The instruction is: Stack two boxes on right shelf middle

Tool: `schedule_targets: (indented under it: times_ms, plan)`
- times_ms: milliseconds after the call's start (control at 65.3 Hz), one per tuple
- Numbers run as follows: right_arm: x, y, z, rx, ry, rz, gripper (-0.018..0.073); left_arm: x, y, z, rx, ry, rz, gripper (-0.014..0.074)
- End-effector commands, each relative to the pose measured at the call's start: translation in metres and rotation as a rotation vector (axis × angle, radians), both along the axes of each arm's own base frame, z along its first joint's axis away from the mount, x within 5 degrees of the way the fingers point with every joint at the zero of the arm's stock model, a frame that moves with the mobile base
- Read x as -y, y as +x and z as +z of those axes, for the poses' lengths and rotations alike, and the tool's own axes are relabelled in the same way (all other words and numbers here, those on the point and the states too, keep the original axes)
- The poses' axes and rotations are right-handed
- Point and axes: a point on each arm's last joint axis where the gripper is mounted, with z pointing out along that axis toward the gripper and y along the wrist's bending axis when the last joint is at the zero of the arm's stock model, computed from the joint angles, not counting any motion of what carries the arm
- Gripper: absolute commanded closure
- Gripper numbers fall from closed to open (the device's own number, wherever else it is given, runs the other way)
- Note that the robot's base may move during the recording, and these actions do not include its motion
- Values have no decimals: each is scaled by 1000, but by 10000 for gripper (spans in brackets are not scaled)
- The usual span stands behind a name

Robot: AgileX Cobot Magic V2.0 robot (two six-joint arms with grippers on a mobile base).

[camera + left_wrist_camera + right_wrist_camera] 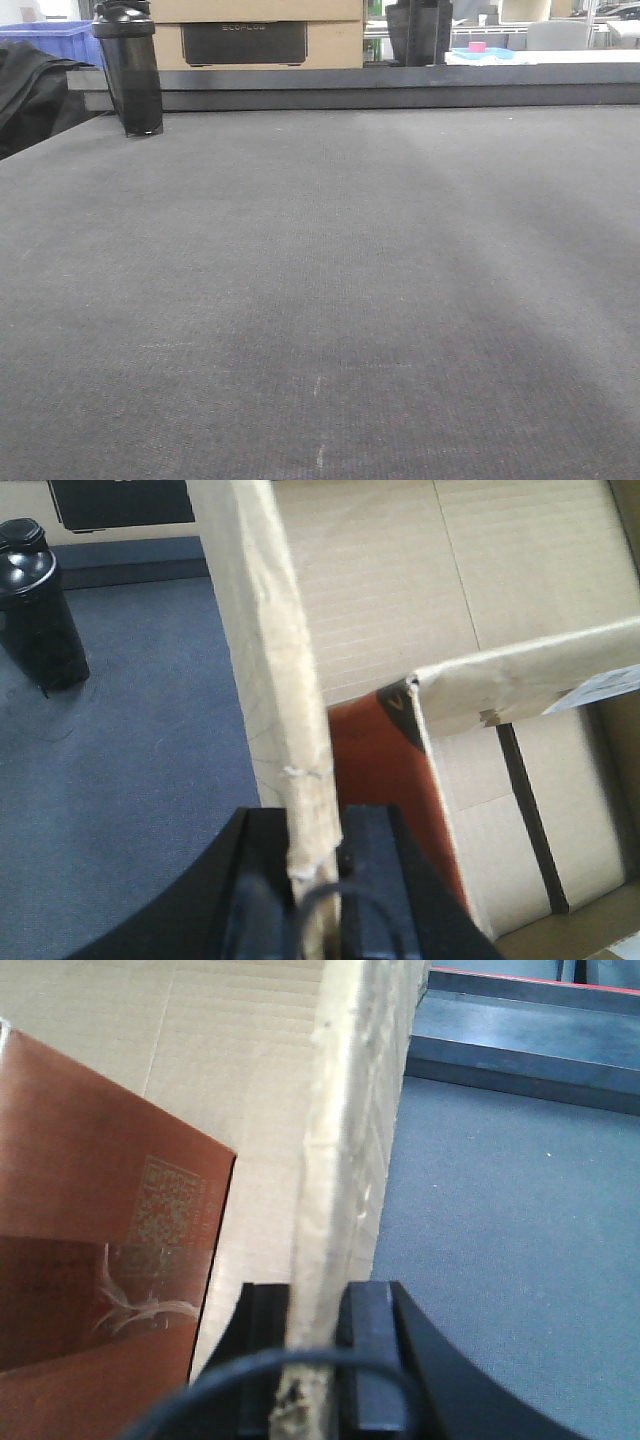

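Cardboard walls of the open box [400,600] are pinched from both sides: the left gripper [318,875] clamps one wall at lower centre, the right gripper [315,1340] the opposite wall. Grey tabletop [130,780] lies beside it. Both arms should probably lift together, level, so the thin walls don't tear.

box [400,600] cut off at edges, bottle [130,80] top cropped, printed code [165,1222] blurred

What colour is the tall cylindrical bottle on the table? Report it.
The bottle is black, clearest in the front-facing view.
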Motion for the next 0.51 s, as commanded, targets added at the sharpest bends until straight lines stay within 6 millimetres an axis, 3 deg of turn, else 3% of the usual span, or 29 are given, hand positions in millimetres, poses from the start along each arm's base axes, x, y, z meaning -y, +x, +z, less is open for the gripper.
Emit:
schedule_targets:
  times_ms: [0,490]
  plan:
    - [7,-3,11,91,-22,-38,712,-7,-5,10,63,17,28,708]
    - [7,-3,11,91,-22,-38,712,-7,-5,10,63,17,28,708]
